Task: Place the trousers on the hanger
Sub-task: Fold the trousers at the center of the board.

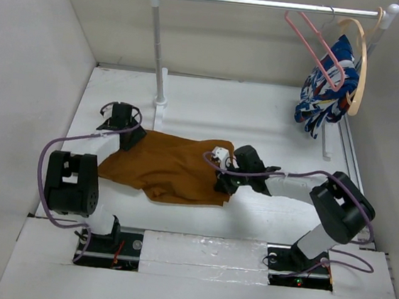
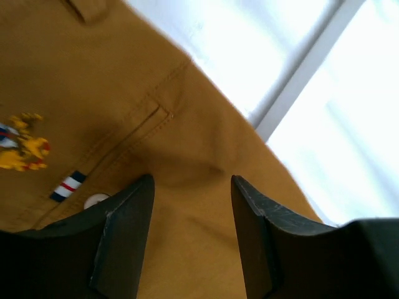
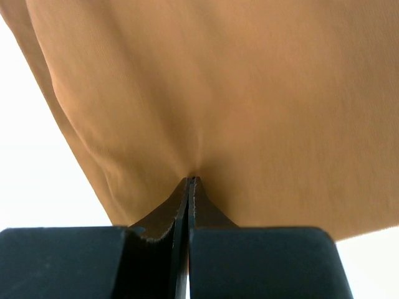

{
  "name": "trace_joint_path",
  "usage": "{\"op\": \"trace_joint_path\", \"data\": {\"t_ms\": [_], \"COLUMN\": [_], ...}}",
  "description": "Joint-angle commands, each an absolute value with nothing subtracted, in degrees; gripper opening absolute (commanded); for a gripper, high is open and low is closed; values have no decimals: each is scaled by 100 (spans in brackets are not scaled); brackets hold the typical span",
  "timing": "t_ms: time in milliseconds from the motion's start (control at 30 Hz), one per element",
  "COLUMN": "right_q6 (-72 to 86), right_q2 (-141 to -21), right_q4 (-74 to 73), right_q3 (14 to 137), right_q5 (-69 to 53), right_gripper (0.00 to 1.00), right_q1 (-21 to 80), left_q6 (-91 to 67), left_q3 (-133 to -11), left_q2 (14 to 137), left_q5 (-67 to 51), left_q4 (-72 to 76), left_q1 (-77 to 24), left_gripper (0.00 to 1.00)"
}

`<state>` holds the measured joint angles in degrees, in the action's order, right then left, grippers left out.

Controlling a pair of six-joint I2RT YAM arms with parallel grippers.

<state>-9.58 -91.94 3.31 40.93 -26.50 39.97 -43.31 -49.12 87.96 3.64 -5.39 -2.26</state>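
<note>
white walls close in a white table (image 1: 260, 120) with a clothes rail (image 1: 272, 4) at its far edge. from above we see the hanger (image 1: 317, 44), pink and thin, hooked on the right end of the rail beside a pale wooden hanger (image 1: 362, 66) and a blue, white and red garment (image 1: 327, 91). the trousers (image 1: 169, 164) lie crumpled on the table between the arms, well apart from the hanger. the left gripper (image 1: 127, 124) sits at their far left corner and the right gripper (image 1: 224, 177) at their right edge.

on the left wrist view we see two dark fingers (image 2: 124, 230) standing partway apart over the brown cloth, near a pocket seam, a white button (image 2: 95, 200), a striped tab (image 2: 68, 185) and a yellow emblem (image 2: 22, 143). we cannot tell whether they pinch the cloth.

on the right wrist view the jaws are pressed together on a pucker of the trousers, with cloth fanning out from the tips.
</note>
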Motion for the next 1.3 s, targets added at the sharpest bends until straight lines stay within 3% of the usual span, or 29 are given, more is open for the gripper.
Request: {"op": "trace_joint_path", "data": {"t_ms": [0,67,133,167,200,267,500,833,1033,1267], "right_q6": [-1045,-1107,-1239,-1291,-1379,-1450,-1231,-774,-695,-1116], "right_q2": [-8957,-8746,-8658,-8675,-8701,-8841,-10016,-11714,-11436,-9687], "right_q4": [-878,-1334,-1764,-1871,-1950,-1873,-328,1141,1178,26], "right_q3": [3998,4542,5251,5482,5711,6158,6513,6786,6645,6206], "right_q5": [-2521,-2628,-2584,-2584,-2610,-2707,-3619,-4025,-4201,-3885], "right_gripper": [0,0,0,0,0,0,0,0,0,4], "right_q1": [3920,3920,3920,3868,3867,3692,2928,2171,2171,2627], "left_q6": [-4123,-3754,-3552,-3368,-3305,-3305,-4015,-4482,-4307,-4034], "left_q3": [-5096,-5299,-5554,-5607,-5660,-5643,-4116,-2989,-3514,-4710], "left_q2": [8044,7665,7454,7427,7392,7365,7409,7218,6496,6845], "left_q5": [730,721,538,458,361,63,-1370,-898,-607,-1194], "left_q4": [-325,-413,-544,-562,-589,-668,-44,-403,-965,-756], "left_q1": [-219,-586,-877,-1027,-1333,-1572,-1846,-1793,-1846,-1846], "left_gripper": [49,47,36,19,10,0,0,0,0,0]}}
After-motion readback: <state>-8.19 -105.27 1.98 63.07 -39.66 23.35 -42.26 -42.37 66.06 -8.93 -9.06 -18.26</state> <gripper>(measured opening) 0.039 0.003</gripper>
